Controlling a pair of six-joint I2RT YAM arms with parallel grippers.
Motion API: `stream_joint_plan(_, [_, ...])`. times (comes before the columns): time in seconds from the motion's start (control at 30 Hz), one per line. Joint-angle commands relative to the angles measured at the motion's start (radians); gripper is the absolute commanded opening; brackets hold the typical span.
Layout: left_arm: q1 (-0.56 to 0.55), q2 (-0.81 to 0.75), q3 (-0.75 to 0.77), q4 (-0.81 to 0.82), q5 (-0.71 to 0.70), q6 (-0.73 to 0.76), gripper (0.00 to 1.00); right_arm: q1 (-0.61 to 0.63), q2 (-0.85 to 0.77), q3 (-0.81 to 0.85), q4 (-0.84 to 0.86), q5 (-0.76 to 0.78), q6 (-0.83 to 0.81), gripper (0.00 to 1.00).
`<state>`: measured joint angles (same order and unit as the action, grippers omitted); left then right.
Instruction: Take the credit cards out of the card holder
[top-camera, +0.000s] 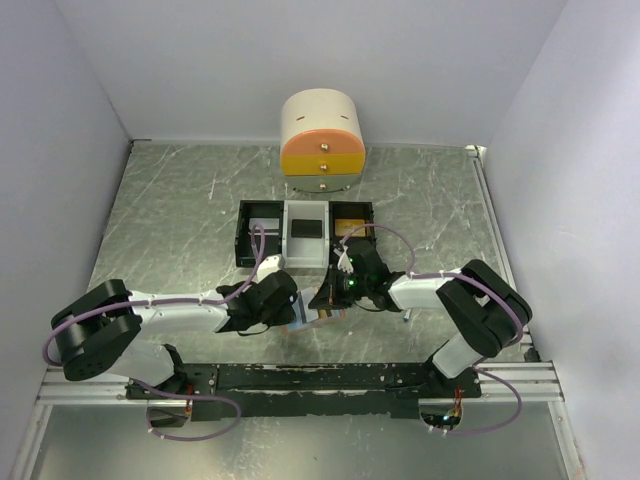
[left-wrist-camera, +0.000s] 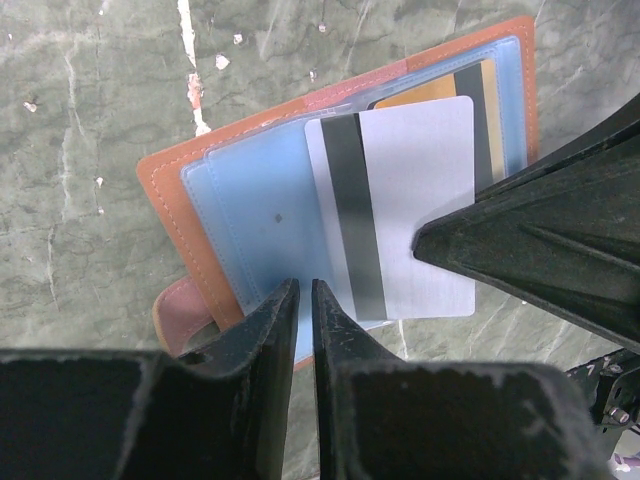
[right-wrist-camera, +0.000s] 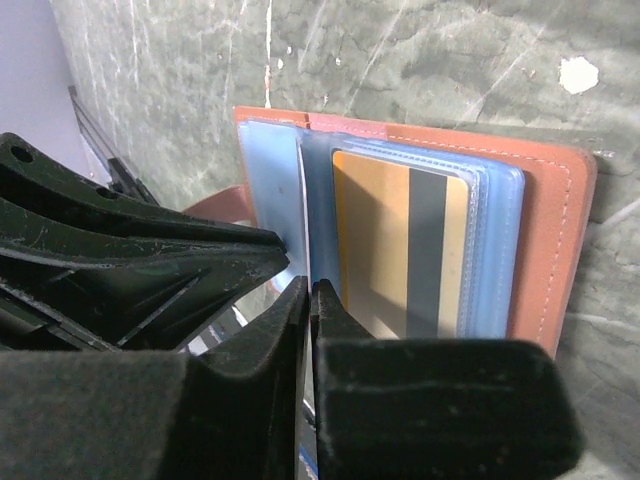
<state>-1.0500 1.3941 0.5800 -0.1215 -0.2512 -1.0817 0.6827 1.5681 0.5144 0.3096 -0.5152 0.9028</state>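
Count:
- 1 card holder (left-wrist-camera: 165, 195)
- 2 cards showing: 1 pale striped card (left-wrist-camera: 420, 170), 1 orange-gold card (right-wrist-camera: 370, 230)
- 1 tray row (top-camera: 243, 240) with 3 compartments: black, white, black
- 1 drawer unit (top-camera: 322, 140)
- 2 grippers: left gripper (left-wrist-camera: 305, 292), right gripper (right-wrist-camera: 310, 297)
- 1 tabletop (top-camera: 170, 210)

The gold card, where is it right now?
In the right wrist view, the gold card sits inside a blue sleeve of the open brown wallet, beside the right tool.
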Motion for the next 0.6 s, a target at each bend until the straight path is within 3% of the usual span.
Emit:
stream_joint_plan(0.0, [-0.004,0.003,-0.006,-0.043,-0.019,0.009,0.23,0.003,-0.011,0.005,0.002,0.030,-0.005,0.00])
stream_joint_plan(0.27, [-0.004,-0.040,-0.029,-0.043,-0.039,-0.006,0.24,0.003,-0.111,0.004,-0.086,0.113,-0.049,0.00])
stream_joint_plan(0.57, [-0.004,-0.077,-0.048,-0.028,-0.042,-0.004,0.25,0.003,-0.146,-0.003,-0.063,0.109,-0.054,0.00])
